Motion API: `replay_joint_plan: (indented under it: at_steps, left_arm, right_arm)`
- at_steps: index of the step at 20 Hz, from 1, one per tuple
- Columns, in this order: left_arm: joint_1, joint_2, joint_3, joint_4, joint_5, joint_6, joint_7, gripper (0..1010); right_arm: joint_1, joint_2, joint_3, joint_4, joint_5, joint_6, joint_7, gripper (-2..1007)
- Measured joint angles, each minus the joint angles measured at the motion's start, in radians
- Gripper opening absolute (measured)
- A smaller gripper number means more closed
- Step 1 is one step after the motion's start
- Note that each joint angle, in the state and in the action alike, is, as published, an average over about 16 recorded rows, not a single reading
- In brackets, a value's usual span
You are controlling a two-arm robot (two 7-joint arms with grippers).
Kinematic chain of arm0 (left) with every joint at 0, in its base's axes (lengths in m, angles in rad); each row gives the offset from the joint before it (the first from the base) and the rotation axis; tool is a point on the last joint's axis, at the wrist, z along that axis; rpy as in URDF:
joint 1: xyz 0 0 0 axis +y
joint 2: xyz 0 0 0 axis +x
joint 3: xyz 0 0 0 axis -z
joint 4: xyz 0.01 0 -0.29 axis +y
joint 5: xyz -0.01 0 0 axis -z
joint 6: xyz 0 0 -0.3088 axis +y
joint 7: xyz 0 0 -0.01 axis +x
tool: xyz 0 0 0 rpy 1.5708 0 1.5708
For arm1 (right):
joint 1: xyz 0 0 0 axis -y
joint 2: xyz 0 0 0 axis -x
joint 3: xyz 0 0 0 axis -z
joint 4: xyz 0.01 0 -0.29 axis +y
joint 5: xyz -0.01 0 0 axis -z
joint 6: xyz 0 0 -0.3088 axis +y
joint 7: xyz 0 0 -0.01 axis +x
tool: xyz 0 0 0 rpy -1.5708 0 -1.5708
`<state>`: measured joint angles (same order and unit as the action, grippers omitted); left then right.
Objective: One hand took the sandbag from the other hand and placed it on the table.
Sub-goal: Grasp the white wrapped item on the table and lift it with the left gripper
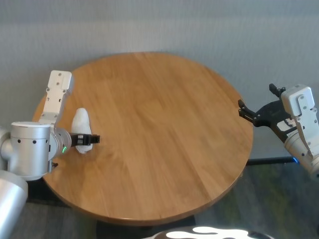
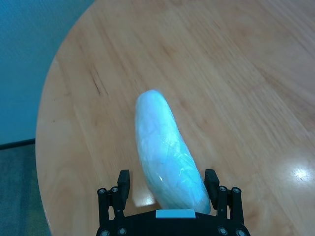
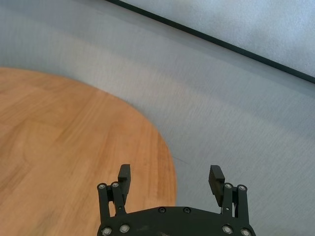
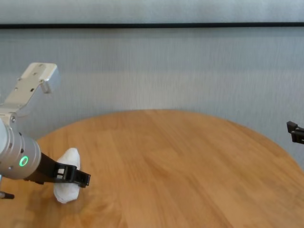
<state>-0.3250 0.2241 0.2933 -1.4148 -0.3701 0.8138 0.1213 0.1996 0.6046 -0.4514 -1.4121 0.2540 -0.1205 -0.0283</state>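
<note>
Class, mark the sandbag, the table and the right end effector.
sandbag (image 2: 165, 152): left wrist view, middle of the pouch.
table (image 1: 164, 124): head view, bare wood.
right end effector (image 3: 171, 178): right wrist view, midway between fingertips.

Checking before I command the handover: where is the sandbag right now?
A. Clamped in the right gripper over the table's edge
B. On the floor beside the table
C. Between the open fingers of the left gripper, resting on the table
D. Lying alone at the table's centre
C: the left wrist view shows the sandbag lying on the table between the spread fingers of the left gripper; the right gripper hangs open and empty at the far edge.
</note>
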Motion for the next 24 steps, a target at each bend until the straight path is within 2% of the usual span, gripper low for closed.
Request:
replay_joint_plan:
  at_steps: [14,24]
  left_arm:
    - [-0.029,0.001,0.008,0.037,0.036,-0.032,-0.037,1000]
    - [-0.034,0.004,0.012,0.041,0.047,-0.044,-0.045,1000]
  right_arm:
    - [0.000,0.000,0.000,0.000,0.000,0.000,0.000,1000]
    - [0.000,0.000,0.000,0.000,0.000,0.000,0.000,1000]
